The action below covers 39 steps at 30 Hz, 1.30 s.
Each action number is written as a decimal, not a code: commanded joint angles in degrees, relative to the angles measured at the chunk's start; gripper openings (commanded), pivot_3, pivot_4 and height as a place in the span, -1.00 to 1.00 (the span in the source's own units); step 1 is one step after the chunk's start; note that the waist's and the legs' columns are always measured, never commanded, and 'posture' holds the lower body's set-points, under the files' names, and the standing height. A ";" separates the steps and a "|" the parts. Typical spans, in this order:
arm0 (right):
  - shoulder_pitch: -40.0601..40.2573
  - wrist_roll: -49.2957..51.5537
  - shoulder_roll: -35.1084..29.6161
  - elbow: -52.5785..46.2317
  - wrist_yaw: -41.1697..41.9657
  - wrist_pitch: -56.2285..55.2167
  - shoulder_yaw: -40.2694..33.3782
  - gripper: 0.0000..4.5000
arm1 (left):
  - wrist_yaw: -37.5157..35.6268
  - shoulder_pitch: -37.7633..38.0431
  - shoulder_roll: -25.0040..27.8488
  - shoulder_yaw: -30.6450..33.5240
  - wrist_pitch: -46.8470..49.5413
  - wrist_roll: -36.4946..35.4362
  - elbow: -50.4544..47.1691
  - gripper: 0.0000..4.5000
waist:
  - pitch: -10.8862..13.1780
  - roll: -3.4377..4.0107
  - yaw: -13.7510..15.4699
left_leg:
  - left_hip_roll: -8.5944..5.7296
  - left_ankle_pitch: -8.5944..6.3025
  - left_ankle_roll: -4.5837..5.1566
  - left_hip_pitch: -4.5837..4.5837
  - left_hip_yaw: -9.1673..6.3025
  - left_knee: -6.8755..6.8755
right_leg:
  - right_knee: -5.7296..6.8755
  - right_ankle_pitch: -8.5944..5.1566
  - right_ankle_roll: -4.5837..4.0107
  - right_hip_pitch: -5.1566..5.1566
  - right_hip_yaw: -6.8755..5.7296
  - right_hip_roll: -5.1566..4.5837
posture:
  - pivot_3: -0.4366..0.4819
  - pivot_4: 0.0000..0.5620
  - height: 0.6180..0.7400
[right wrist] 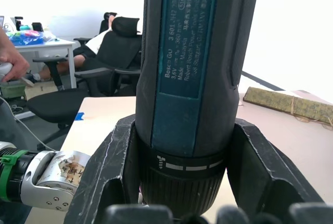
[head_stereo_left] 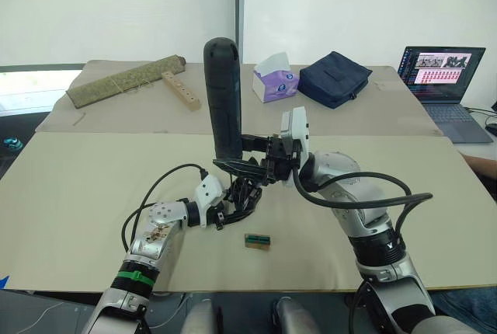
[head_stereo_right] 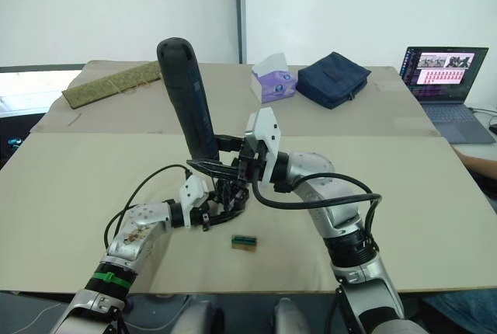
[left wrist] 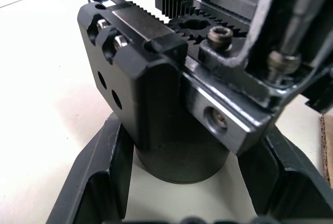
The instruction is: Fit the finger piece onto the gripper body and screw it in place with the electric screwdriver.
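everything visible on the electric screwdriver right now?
The electric screwdriver is a thick matte black cylinder with a rounded end and a dark teal printed label panel. It stands nearly upright, rounded end up and leaning slightly toward the robot's left, bit end down over the gripper body. The right gripper is clamped around its lower collar, one finger on each side. A thin metal shaft reaches down to a screw on the gripper body.

1. One screwdriver.
2. One gripper body.
3. One small green-and-tan block.
4. One tissue box.
5. One dark blue bag.
6. One laptop.
7. One rolled mat.
8. One wooden strip.
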 commanded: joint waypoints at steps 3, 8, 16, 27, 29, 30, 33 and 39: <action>1.43 -2.30 -0.72 1.69 -0.22 0.08 1.68 -0.15 | -1.48 0.93 -0.17 -1.79 0.47 -0.03 1.10 0.02 | -0.02 0.01 0.00 | 0.00 0.00 0.00 0.02 0.00 0.00 | 0.00 0.00 0.00 0.01 0.00 0.00 | -0.05 -0.47 1.00; 2.38 -3.69 -0.13 3.36 0.27 -2.52 3.49 -0.15 | -1.59 0.92 0.22 -1.66 0.63 -0.04 0.76 0.02 | -0.07 0.01 -0.02 | 0.00 0.00 0.00 0.11 0.01 -0.02 | 0.00 0.00 0.00 0.08 0.00 0.00 | -0.05 -0.47 1.00; 3.68 -5.71 -0.84 5.11 1.29 -4.53 5.81 -0.15 | -1.56 1.21 0.91 -1.33 0.90 -0.21 0.34 0.02 | -0.36 0.06 -0.10 | 0.02 0.00 0.00 0.22 0.02 -0.08 | 0.01 -0.02 -0.02 0.13 0.01 0.02 | -0.05 -0.47 1.00; 1.35 -5.11 -1.18 5.57 0.52 -2.16 6.31 -0.15 | -1.43 0.96 0.82 -1.24 0.87 -0.30 0.60 0.02 | -0.45 0.16 -0.09 | 0.03 0.00 0.00 0.24 0.03 -0.10 | 0.02 -0.03 -0.05 0.13 0.02 0.02 | -0.05 -0.47 1.00; 1.15 -5.04 -1.15 5.87 0.46 -2.39 6.06 -0.15 | -1.36 0.86 0.76 -1.22 0.81 -0.27 0.75 0.02 | -0.45 0.16 -0.10 | 0.03 0.00 0.00 0.24 0.03 -0.10 | 0.02 -0.03 -0.05 0.13 0.02 0.02 | -0.05 -0.47 1.00; 1.09 -4.88 -1.17 5.91 0.56 -2.55 5.90 -0.15 | -1.33 0.84 0.74 -1.21 0.78 -0.25 0.79 0.02 | -0.45 0.16 -0.09 | 0.03 0.00 0.00 0.24 0.03 -0.10 | 0.02 -0.03 -0.05 0.13 0.02 0.02 | -0.05 -0.47 1.00; 0.69 -4.01 -1.02 5.56 1.21 -3.41 5.07 -0.15 | -1.23 0.80 0.72 -1.18 0.93 -0.24 0.86 0.02 | -0.45 0.16 -0.09 | 0.03 0.00 0.00 0.24 0.03 -0.11 | 0.02 -0.03 -0.05 0.13 0.02 0.02 | -0.05 -0.47 1.00; -2.79 -0.10 0.66 3.91 2.09 -5.85 0.27 -0.15 | -0.28 0.62 0.68 -1.22 1.78 0.36 1.47 0.02 | -0.44 0.15 -0.09 | 0.03 0.00 0.00 0.21 0.03 -0.11 | 0.02 -0.03 -0.05 0.09 0.02 0.03 | -0.05 -0.47 1.00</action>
